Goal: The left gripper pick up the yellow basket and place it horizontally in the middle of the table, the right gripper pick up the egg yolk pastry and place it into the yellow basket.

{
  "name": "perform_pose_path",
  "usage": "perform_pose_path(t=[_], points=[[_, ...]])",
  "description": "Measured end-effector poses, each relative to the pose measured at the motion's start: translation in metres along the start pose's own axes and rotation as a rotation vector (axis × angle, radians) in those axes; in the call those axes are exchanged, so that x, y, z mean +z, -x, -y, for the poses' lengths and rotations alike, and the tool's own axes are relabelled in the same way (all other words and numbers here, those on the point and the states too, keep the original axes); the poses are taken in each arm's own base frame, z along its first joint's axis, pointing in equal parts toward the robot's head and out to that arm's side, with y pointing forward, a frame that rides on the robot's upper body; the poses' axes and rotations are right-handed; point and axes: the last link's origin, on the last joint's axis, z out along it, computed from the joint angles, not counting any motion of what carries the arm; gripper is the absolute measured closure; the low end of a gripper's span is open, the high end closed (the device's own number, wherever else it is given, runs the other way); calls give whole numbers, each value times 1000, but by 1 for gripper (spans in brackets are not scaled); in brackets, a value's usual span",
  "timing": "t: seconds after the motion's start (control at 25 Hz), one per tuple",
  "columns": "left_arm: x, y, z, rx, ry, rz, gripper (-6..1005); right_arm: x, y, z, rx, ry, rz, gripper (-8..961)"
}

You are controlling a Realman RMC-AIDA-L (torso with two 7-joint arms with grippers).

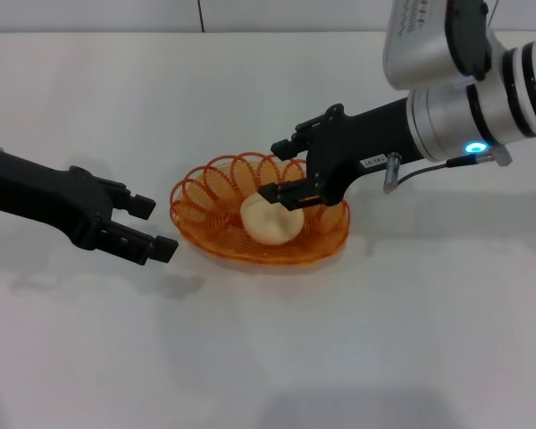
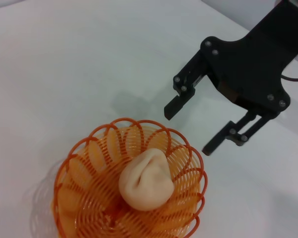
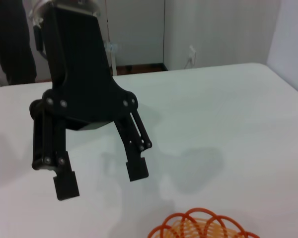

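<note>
Pale pastry lying in the orange-yellow wire basket, with both black pincers spread and holding nothing.

The oval orange-yellow wire basket (image 1: 260, 219) with its looped rim sits flat near the middle of the plain white worktop (image 1: 268, 357), and the small pale peach-beige domed egg yolk pastry (image 1: 270, 220) rests on its coiled bottom, creased side up in the left wrist view (image 2: 145, 179). The black two-fingered right pincer (image 1: 280, 171), on the arm with a small white label, hangs just above the basket's far rim, fingers apart; one fingertip overlaps the pastry in the head view, but is well clear of it. The black two-fingered left pincer (image 1: 154, 227) lies low over the worktop just beside the basket's left side, apart from it, fingers likewise spread.
</note>
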Motion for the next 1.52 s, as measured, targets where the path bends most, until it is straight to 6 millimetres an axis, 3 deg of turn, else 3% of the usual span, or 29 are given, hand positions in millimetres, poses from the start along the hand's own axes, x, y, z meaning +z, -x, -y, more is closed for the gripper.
perform_pose_path(t=[0.24, 0.48, 0.64, 0.88, 1.52], points=[[-2, 2, 1, 4, -7, -11, 120, -14, -11, -3, 25, -25, 29, 383], [-3, 10, 1, 14, -10, -11, 120, -42, -36, -10, 63, -36, 119, 114], [-3, 13, 0, 25, -8, -11, 120, -61, -54, -13, 113, -44, 173, 103], [-4, 19, -1, 46, -3, -10, 120, -73, -67, -21, 128, -16, 169, 100], [-10, 21, 2, 69, -23, -56, 119, -77, -77, -31, 66, 21, 149, 110]])
